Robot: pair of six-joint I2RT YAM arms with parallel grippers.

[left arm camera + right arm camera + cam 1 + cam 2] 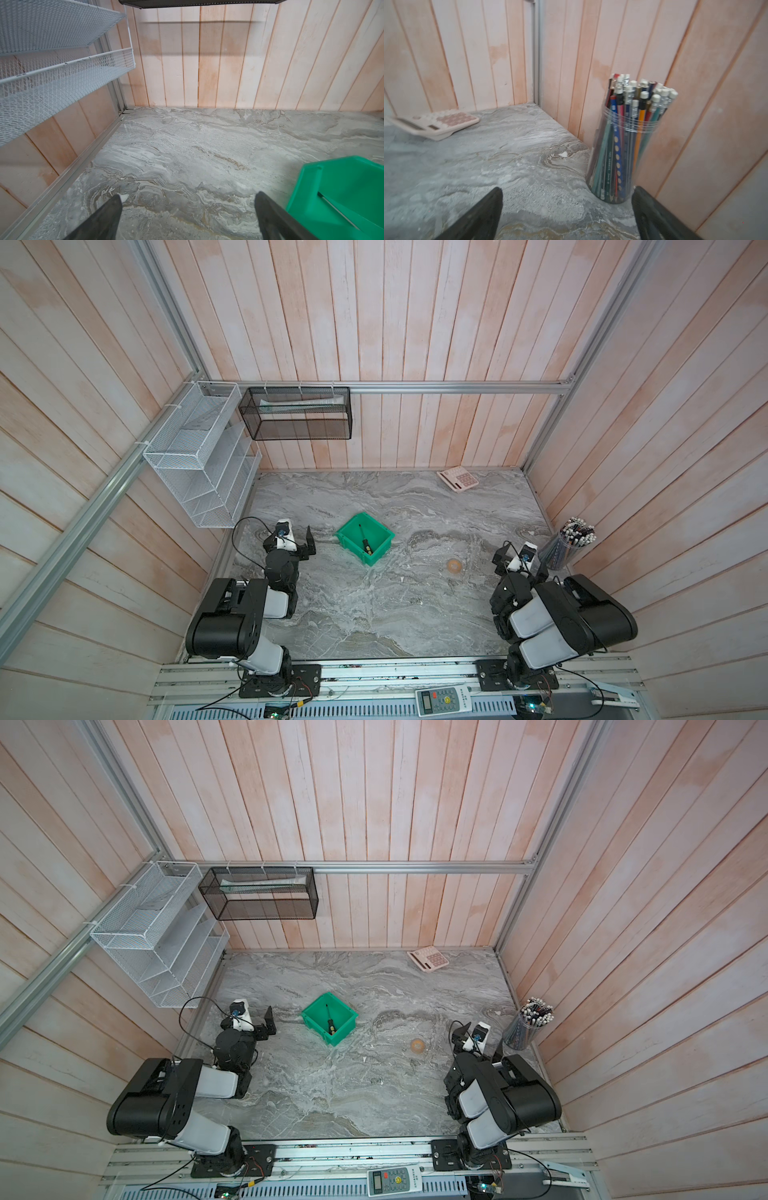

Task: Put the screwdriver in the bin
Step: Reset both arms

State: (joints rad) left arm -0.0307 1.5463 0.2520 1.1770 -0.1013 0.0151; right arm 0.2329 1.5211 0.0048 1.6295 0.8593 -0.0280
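The black-and-yellow screwdriver [365,542], one, lies inside the one green plastic bin [380,552], open grey worktop [374,614] around it; left claw [188,196] and right claw [566,189] gape empty.

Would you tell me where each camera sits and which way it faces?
Top views: overhead at the front, looking down on the table, left arm, right arm, and green bin holding the screwdriver.
Left wrist: on the left arm, facing the back wall past the open left gripper and white wire rack.
Right wrist: on the right arm, facing the pencil jar and calculator past the open right gripper.
Shared: the bin, in top and left wrist views.
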